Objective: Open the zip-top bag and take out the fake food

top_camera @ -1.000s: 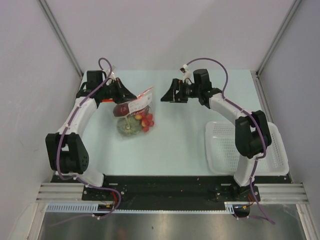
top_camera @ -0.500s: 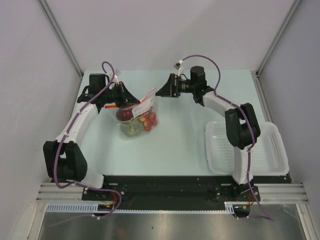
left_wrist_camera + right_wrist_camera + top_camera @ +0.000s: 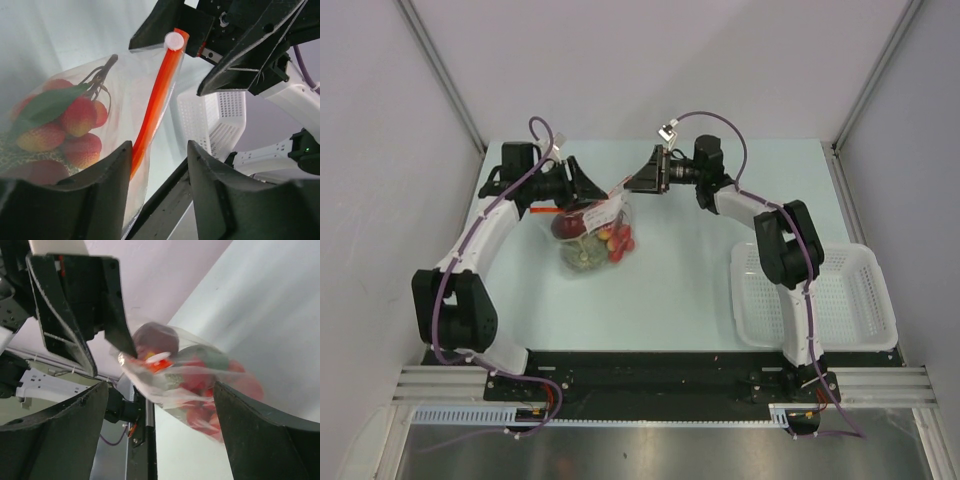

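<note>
The zip-top bag (image 3: 595,235) rests on the table between my two grippers, its red-orange zip strip (image 3: 156,97) uppermost. Inside it show the fake food: a dark red apple (image 3: 567,222), red-and-yellow bits (image 3: 617,240) and a pale-green vegetable (image 3: 582,255). My left gripper (image 3: 592,190) is at the bag's top left. It is open, and the strip runs beside its left finger (image 3: 100,190). My right gripper (image 3: 633,184) is open wide at the strip's right end, with the white slider (image 3: 159,359) and the bag ahead of its jaws.
A white mesh basket (image 3: 860,300) stands at the right near the front edge, beside the right arm's base. White walls close in the table on the left, back and right.
My left gripper was shut on the bag's top and now stands open. My right gripper has moved left, up to the bag's zip end.
</note>
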